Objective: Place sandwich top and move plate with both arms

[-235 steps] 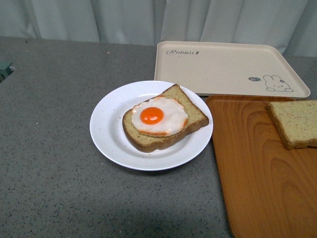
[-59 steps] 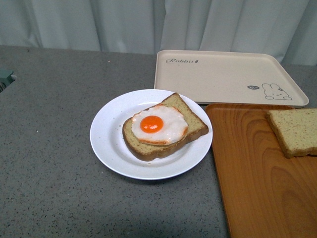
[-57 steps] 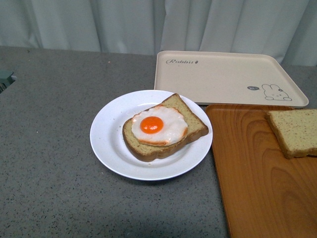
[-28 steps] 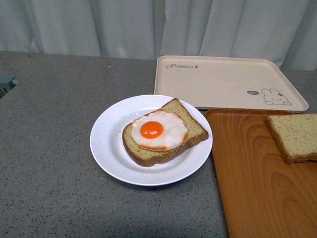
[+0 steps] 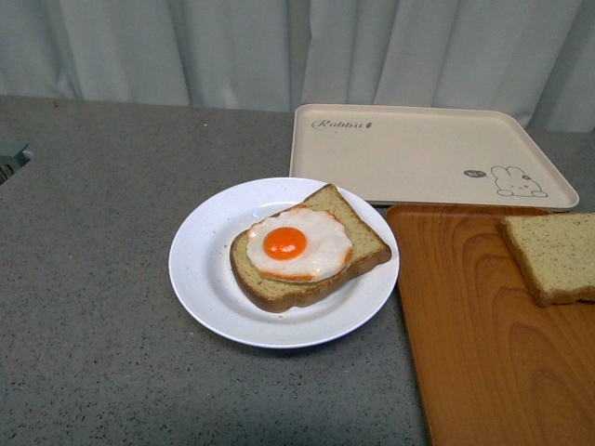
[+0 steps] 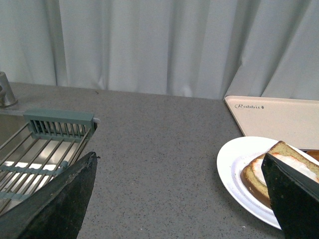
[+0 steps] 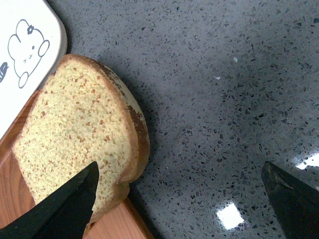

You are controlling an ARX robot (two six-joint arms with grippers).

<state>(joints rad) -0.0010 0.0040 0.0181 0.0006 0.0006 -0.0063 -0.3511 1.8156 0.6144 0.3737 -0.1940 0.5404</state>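
Observation:
The white plate (image 5: pixel 195 269) sits mid-counter and carries a bread slice topped with a fried egg (image 5: pixel 307 246). The sandwich top (image 5: pixel 553 255), a plain speckled slice, lies at the far right on the wooden tray (image 5: pixel 483 353). Neither arm shows in the front view. My left gripper (image 6: pixel 179 199) is open over bare counter, beside the plate (image 6: pixel 234 164), which one finger (image 6: pixel 294 199) partly covers. My right gripper (image 7: pixel 179 199) is open with nothing in it. One of its fingers (image 7: pixel 65 209) is at the edge of the sandwich top (image 7: pixel 79 139), which overhangs the tray's rim.
A cream rabbit-print tray (image 5: pixel 418 153) lies behind the plate and touches the wooden tray's far edge. In the left wrist view, a sink with a metal rack (image 6: pixel 45 144) and a faucet (image 6: pixel 5 89) lie to the side away from the plate. Curtains close off the back.
The whole scene has slid a little lower in the front view. Plate, slices and trays keep their places relative to each other. Nothing differs from half a second ago.

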